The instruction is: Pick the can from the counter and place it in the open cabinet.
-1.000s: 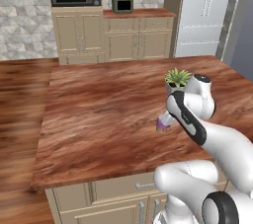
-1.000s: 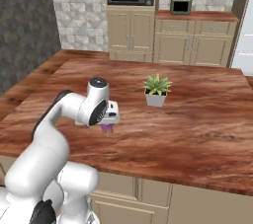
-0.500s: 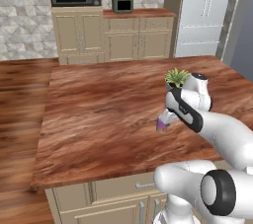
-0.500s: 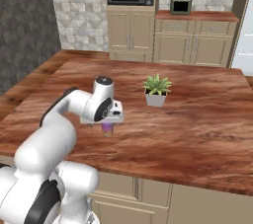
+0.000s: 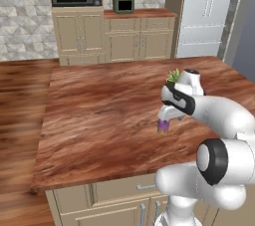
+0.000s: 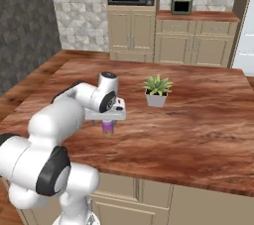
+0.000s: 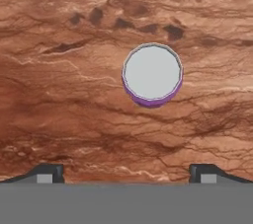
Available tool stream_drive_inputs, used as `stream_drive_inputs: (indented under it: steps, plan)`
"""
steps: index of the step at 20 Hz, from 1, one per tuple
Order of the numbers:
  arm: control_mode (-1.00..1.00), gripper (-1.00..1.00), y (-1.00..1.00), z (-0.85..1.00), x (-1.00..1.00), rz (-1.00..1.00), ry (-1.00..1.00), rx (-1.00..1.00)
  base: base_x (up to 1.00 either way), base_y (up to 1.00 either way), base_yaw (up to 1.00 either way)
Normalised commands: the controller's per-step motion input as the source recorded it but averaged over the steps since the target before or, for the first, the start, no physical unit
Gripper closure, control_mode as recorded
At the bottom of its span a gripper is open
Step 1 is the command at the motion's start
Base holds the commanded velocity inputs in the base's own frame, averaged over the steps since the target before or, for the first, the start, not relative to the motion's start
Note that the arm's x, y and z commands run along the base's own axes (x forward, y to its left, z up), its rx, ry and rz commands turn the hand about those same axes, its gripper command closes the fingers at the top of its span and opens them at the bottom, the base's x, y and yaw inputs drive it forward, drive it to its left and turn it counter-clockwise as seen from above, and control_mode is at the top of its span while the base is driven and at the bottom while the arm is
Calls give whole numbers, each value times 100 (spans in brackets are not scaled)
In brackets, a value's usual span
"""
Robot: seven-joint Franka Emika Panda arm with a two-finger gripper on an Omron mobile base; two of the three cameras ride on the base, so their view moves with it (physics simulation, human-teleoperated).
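Hovering spread-open end effector (image 7: 126, 171) above upright can (image 7: 152, 74), reddish wood counter (image 5: 99, 120), tan kitchen cabinets (image 5: 124, 41) beyond

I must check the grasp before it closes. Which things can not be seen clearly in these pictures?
- Can: in both base views the end effector covers its top; only the lower part shows.
- Can's side and label: the hand view looks straight down on the silver lid.
- Plant: in the left base view the arm hides most of it.
- Height of the fingers above the counter: cannot be told.
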Motion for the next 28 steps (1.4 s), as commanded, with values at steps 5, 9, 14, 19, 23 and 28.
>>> stream_drive_inputs:
  steps: [5, 9, 14, 19, 23, 28]
  plan:
    - [-100, -100, 0, -20, 30, 0, 9, 0, 0, 0, 0]
    - [-100, -100, 0, -20, 27, 1, 4, 0, 0, 0, 0]
    - [-100, -100, 3, -21, 14, 3, 0, 0, 0, 0, 0]
    - [-100, -100, 3, -21, -6, 8, -2, 0, 0, 0, 0]
    - [-100, -100, 0, -15, -21, 13, -8, 0, 0, 0, 0]
    - [-100, -100, 0, 0, -28, 14, -16, 1, 0, 0, 0]
